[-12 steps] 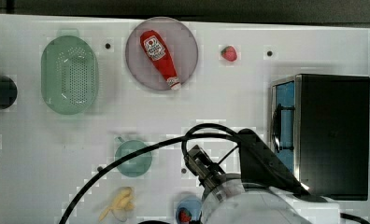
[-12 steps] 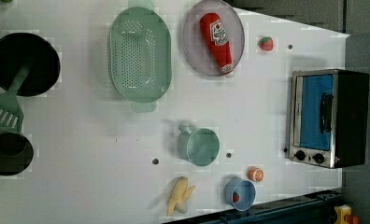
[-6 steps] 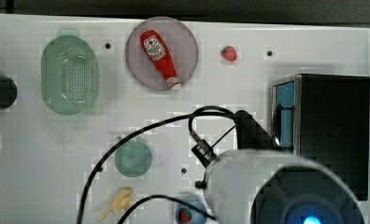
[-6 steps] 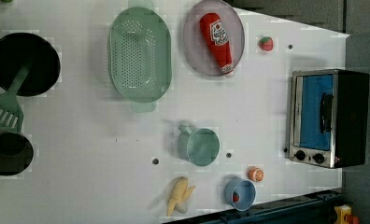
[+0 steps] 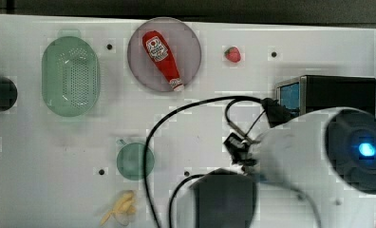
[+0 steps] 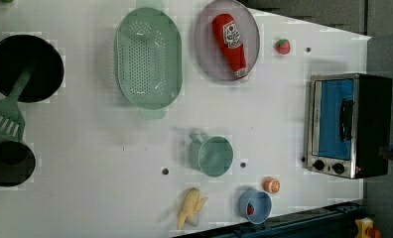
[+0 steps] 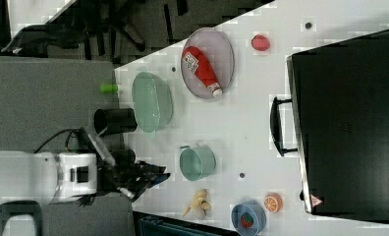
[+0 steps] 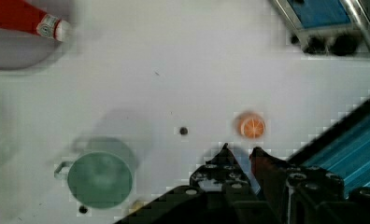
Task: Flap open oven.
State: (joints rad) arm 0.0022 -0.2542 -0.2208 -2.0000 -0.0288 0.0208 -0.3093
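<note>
**Oven door shut, gripper nearly closed above the table**

The oven is seen at the right edge of the left view, on the white table. Its blue flap door is shut and is turned toward the left view's left, facing the middle of the table. The long axis of the box runs up and down the frame there, with the dark handle lying along that same line and two black knobs placed at the lower end of the front. In the right view the black top of the oven is seen at right, the handle standing out toward the right view's left.

In the wrist view the gripper is shown with its fingertips drawn close together, a narrow gap left between them, and nothing is held. An orange slice lies just beyond the tips, and a green cup is set well apart from it.

In the left view a ketchup bottle is laid on a grey plate at upper centre, a strawberry to its right, a green colander to its left. A banana and a blue bowl lie along the lower edge.
</note>
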